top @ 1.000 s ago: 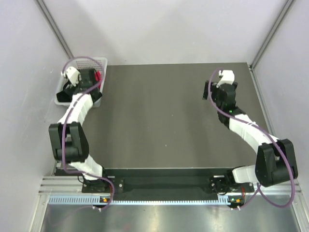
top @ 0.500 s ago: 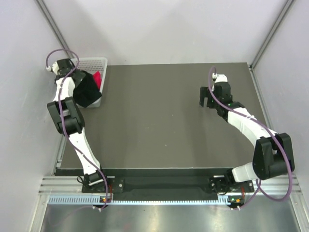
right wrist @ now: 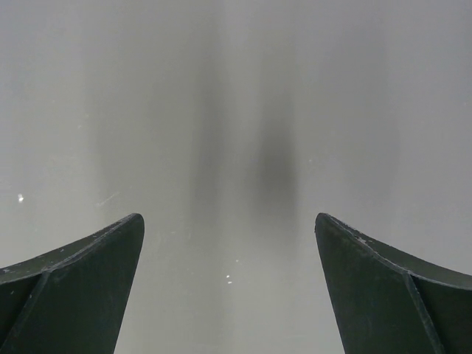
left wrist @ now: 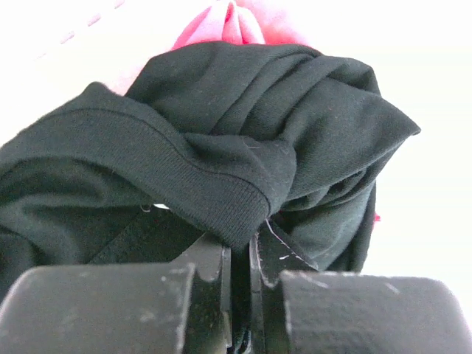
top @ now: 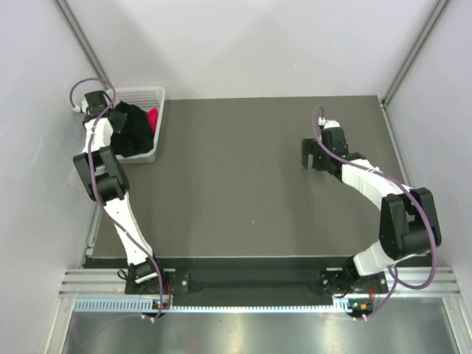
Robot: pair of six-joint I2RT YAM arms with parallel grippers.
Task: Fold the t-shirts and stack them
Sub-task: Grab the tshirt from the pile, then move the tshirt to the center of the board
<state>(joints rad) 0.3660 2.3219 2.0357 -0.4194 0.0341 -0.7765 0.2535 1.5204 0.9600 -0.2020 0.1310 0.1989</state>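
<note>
Here, the left hand [left wrist: 240, 247] is closed narrow on a ribbed fold of the black t-shirt [left wrist: 221, 140], which lies bunched in the white basket [top: 147, 94] at the far left corner of the bench [top: 236, 184]. The pink t-shirt [left wrist: 230, 21] shows just behind and partly beneath the black cloth, in the same basket. The right hand [right wrist: 228, 228] hovers wide and empty over bare bench, well apart from the basket. Likely failures: (a) the pinch takes only a thin edge of a crumpled heap, so the cloth may slide out of the grip once its weight comes onto it; (b) the pink t-shirt, touching the black one, may be dragged up with it and drop in a tangle; (c) a trailing sleeve or hem may catch on the lattice wall and tip or pull the basket, which looks light; (d) how the garment will hang cannot be told from this bunch, so it may land twisted on the bench, making a clean fold harder.
</note>
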